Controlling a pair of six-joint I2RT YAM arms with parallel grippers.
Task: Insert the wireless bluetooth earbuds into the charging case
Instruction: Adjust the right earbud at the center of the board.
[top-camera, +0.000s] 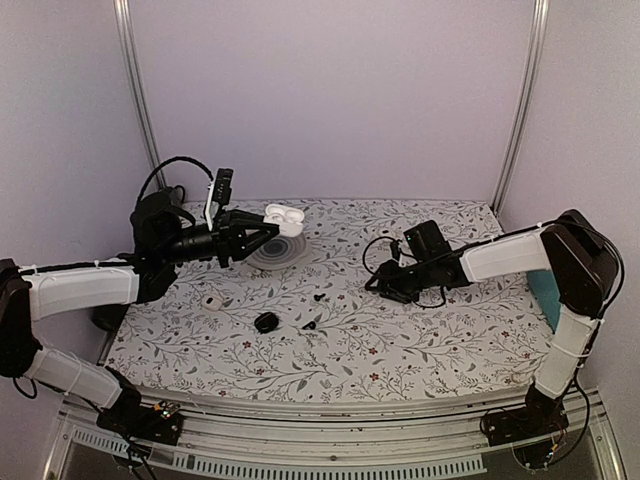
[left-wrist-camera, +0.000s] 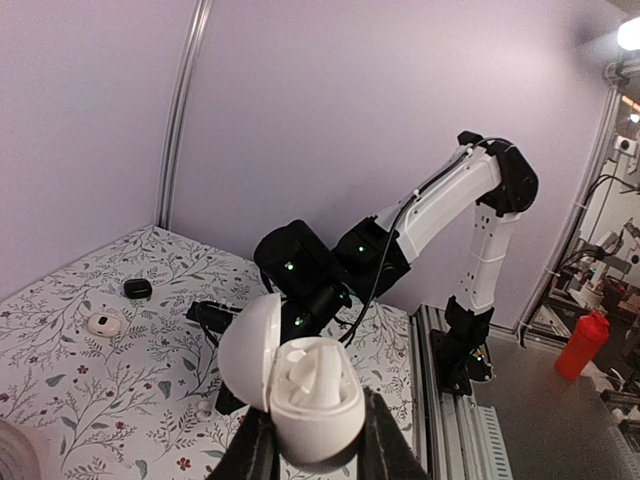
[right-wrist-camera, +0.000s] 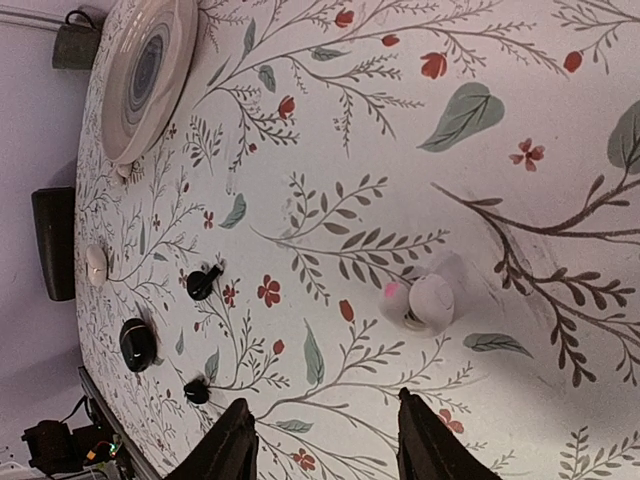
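Just beyond half-open empty right claw, earbud on table, left claw gripping open charging case

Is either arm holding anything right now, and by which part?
The left gripper holds the open charging case by the sides of its lower half. The right gripper is open and holds nothing.

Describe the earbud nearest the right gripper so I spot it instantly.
On the floral table, look just ahead of the right gripper. The earbud lies there alone: white with a pink spot, unlike the small black bits farther off.
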